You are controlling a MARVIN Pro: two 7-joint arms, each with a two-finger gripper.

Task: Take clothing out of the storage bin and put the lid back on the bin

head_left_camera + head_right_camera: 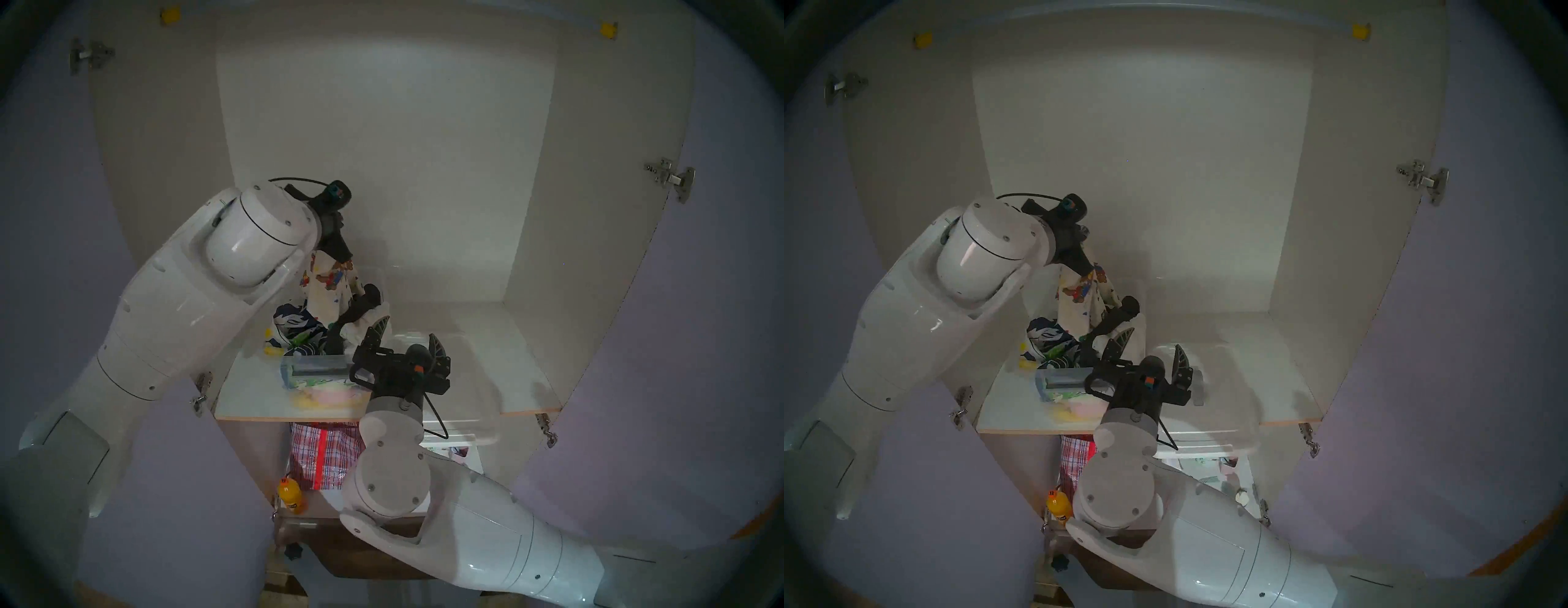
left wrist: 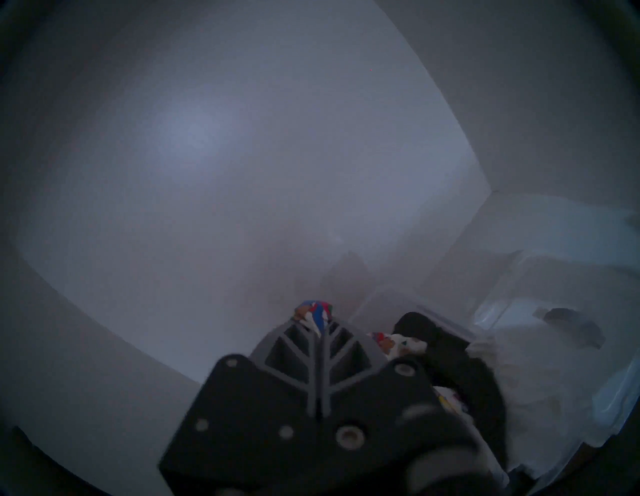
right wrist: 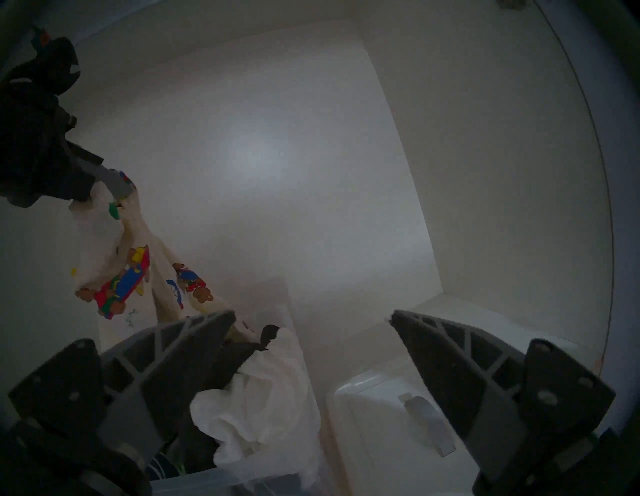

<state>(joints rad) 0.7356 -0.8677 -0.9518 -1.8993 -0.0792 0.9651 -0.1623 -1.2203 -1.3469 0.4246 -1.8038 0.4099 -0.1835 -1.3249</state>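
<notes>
On the white cupboard shelf, removal step judged underway: clothing pinched shut in left gripper, dangling above storage bin near front-left edge; lid beside it, to be fetched next by wide-open, empty right gripper.

Left arm: reaching in from the frame's left edge toward centre; left gripper pinching closed, fingertips angling slightly downward. Right arm: rising from the lower right; right gripper gaping wide, empty, fingers pointing up-frame.
</notes>
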